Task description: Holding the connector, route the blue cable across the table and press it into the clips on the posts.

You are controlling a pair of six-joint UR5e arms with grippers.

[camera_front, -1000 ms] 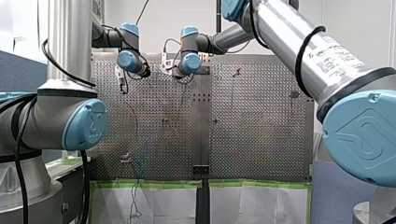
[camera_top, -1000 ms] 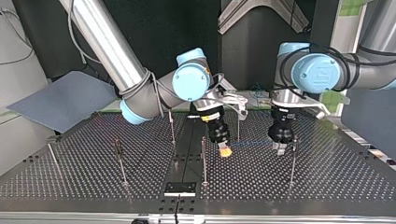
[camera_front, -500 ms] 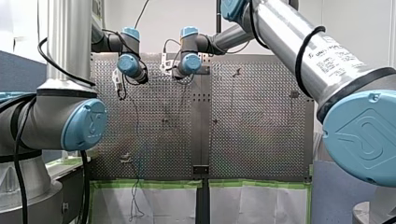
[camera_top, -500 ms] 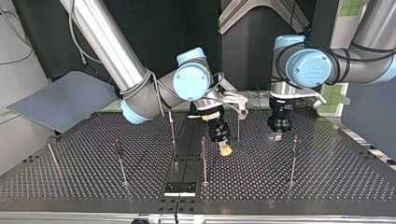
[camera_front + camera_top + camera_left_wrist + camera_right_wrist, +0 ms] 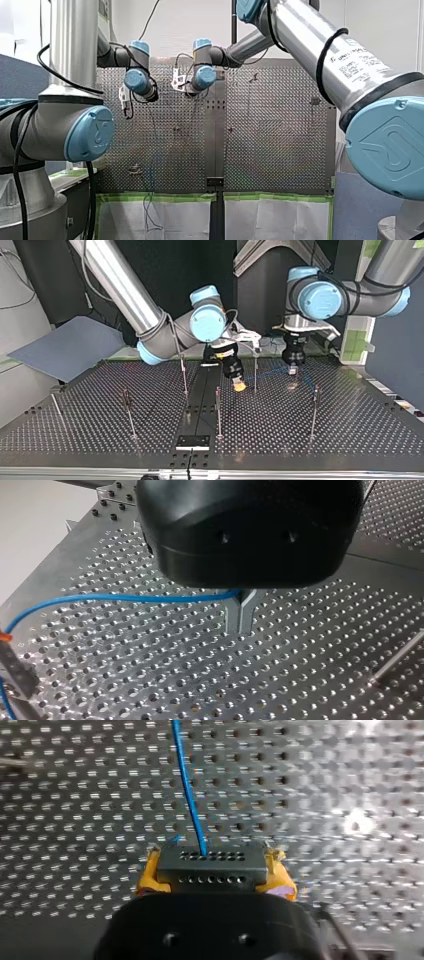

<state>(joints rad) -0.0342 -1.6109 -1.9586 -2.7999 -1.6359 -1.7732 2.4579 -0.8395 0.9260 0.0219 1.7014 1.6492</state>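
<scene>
Bright glare blooms on the blurred perforated table (image 5: pixel 357 822).

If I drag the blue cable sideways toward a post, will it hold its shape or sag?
Probably floppy: the cable bows in a loose curve away from my left gripper rather than running straight. It looks thin and light, so it likely follows whichever gripper pulls. At the connector, held by my right gripper, sharp bends may kink it.
</scene>
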